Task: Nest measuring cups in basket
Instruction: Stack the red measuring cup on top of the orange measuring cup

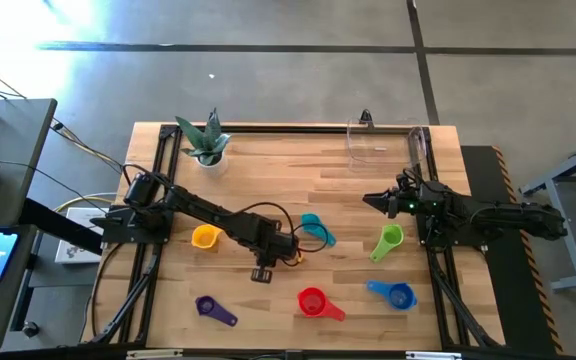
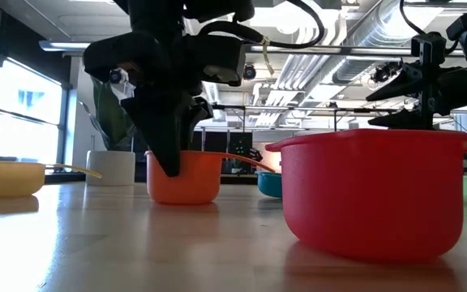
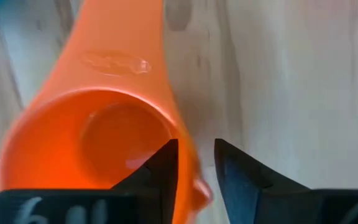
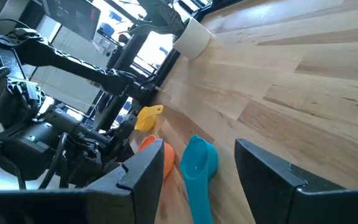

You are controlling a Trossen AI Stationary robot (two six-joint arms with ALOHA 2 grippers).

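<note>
My left gripper [image 1: 286, 250] stands over the orange measuring cup [image 3: 92, 137], mid-table, with its fingers straddling the cup's wall. In the low view the orange cup [image 2: 183, 177] sits upright on the wood under the dark fingers. The yellow [image 1: 205, 237], teal [image 1: 316, 230], green [image 1: 388, 240], red [image 1: 313, 300], blue [image 1: 393, 293] and purple [image 1: 213, 308] cups lie loose on the table. The clear basket [image 1: 388, 140] stands at the far edge, right of centre. My right gripper [image 1: 378, 202] hovers open above the table's right part, touching nothing. My left gripper is still part open around the orange cup's bowl wall [image 3: 191, 180], on the side away from the handle. One finger [image 3: 163, 171] is inside the bowl and the other [image 3: 238, 177] outside. The fingers come from above, pointing down. The cup's base is on the table, upright.
A green plant in a white pot [image 1: 206, 150] stands near the far left corner. The teal cup [image 4: 197, 163] lies just right of the orange one. Bare wood lies between the cups and the basket. The red cup [image 2: 371, 195] sits near the table's near edge.
</note>
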